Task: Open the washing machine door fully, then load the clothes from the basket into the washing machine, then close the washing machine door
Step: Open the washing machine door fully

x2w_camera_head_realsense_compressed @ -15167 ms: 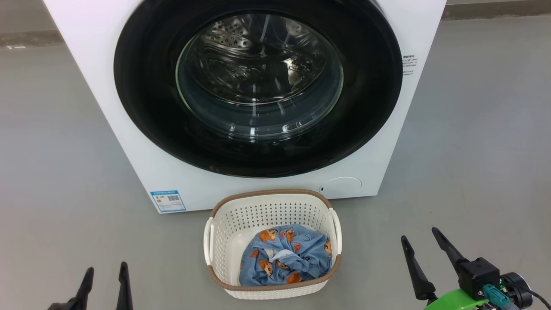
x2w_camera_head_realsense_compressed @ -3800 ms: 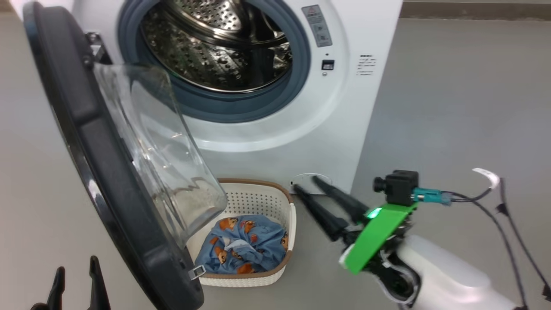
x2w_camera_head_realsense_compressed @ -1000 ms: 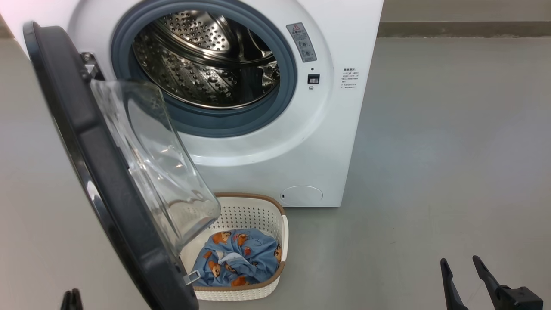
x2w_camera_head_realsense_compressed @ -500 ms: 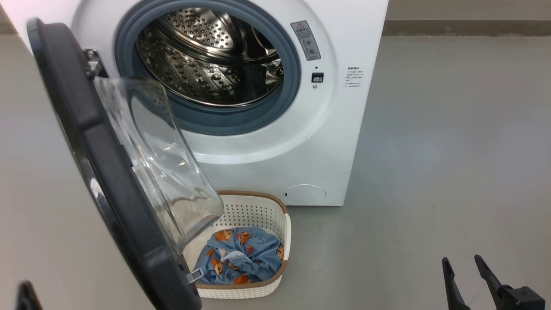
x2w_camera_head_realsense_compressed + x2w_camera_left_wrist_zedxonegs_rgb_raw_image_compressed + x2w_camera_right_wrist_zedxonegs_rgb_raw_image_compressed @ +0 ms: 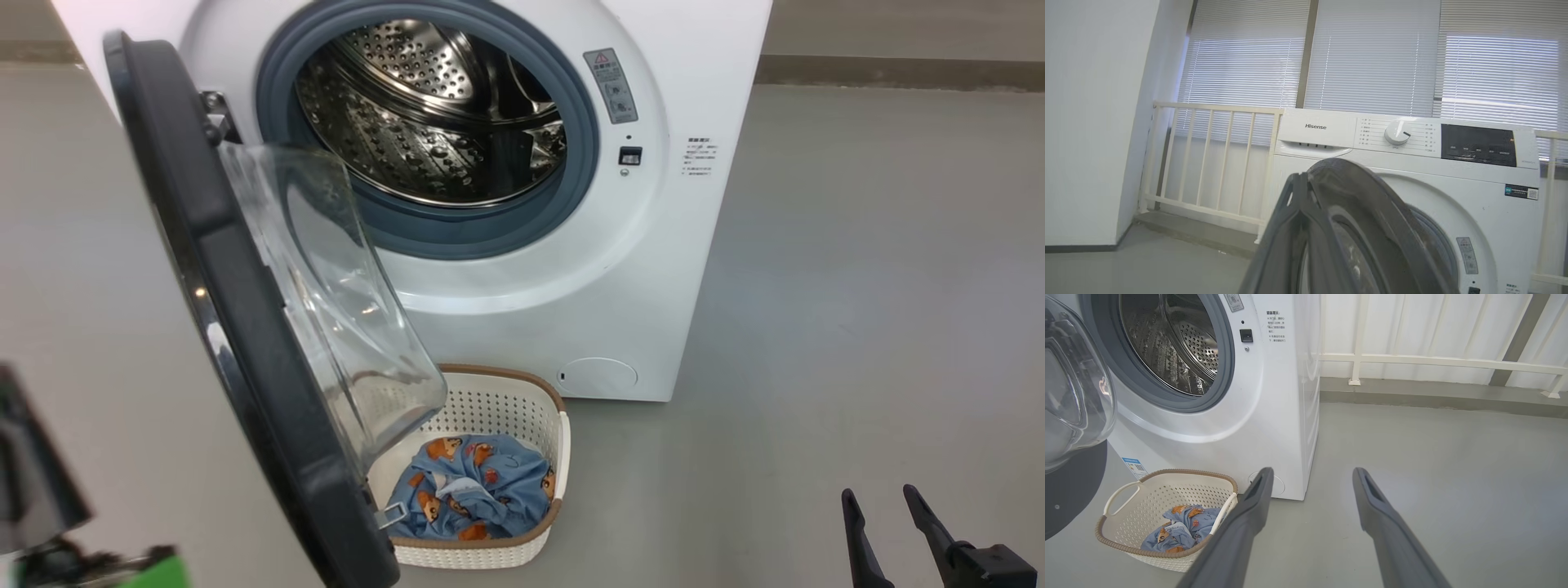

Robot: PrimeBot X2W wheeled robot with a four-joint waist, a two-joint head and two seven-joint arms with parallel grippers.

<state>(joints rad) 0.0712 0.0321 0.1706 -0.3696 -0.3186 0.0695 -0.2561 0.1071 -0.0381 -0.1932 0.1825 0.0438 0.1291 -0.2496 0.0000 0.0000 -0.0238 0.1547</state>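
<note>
The washing machine door [image 5: 237, 327] is only half open, its glass overhanging the basket [image 5: 506, 408] at 6 o'clock; the closed, empty left gripper [image 5: 1295, 181] could slip pushing it, or the wide-open, empty right gripper [image 5: 1310, 473] could hit glass reaching the clothes [image 5: 478, 490] inside

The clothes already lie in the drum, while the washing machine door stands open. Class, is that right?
No. The clothes lie in the basket, not the drum, as the head view shows. The washing machine door does stand open.
</note>
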